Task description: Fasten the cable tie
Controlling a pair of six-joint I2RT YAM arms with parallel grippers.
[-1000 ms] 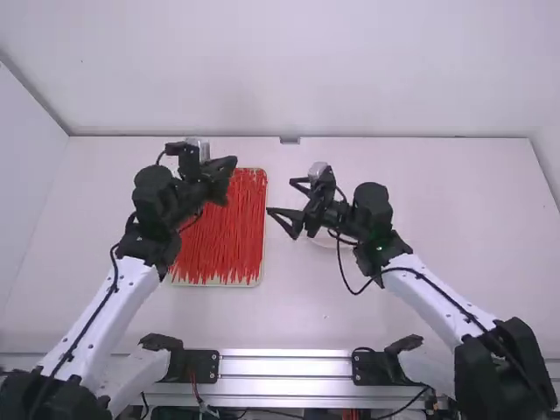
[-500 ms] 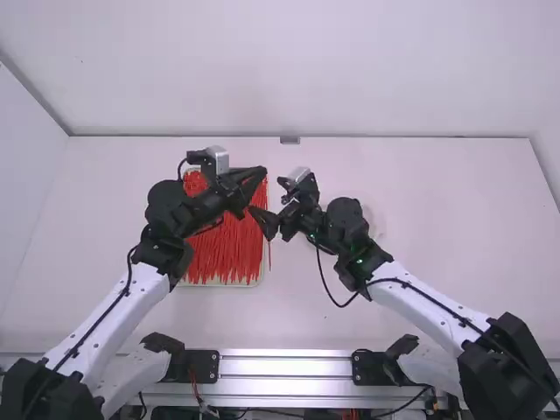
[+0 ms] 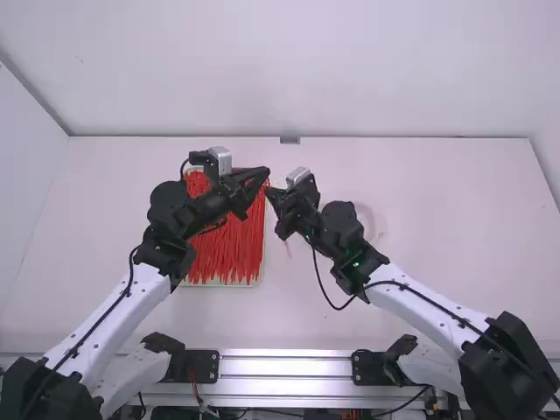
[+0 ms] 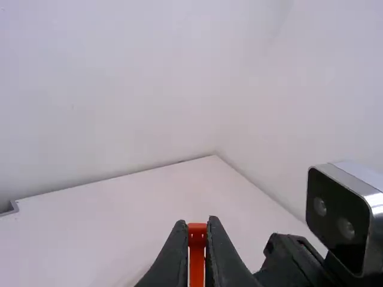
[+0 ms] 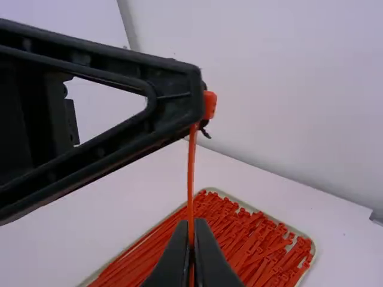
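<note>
high view, right fingers [image 3: 278, 204] nearer tie [image 5: 191, 173]

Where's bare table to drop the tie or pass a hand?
Widest bare table lies right of the right arm, out to its right edge. A narrower strip runs left of the tray. Crowded: the middle, where left gripper and right gripper both hold one cable tie by the tray's right edge.

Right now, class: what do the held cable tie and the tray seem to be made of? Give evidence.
Cable tie: probably flexible plastic, smooth and slightly glossy; it is a thin, uniformly orange-red strip with a moulded head. Tray: unclear, perhaps plastic or wood; its pale, matte rim with rounded corners gives little away.
</note>
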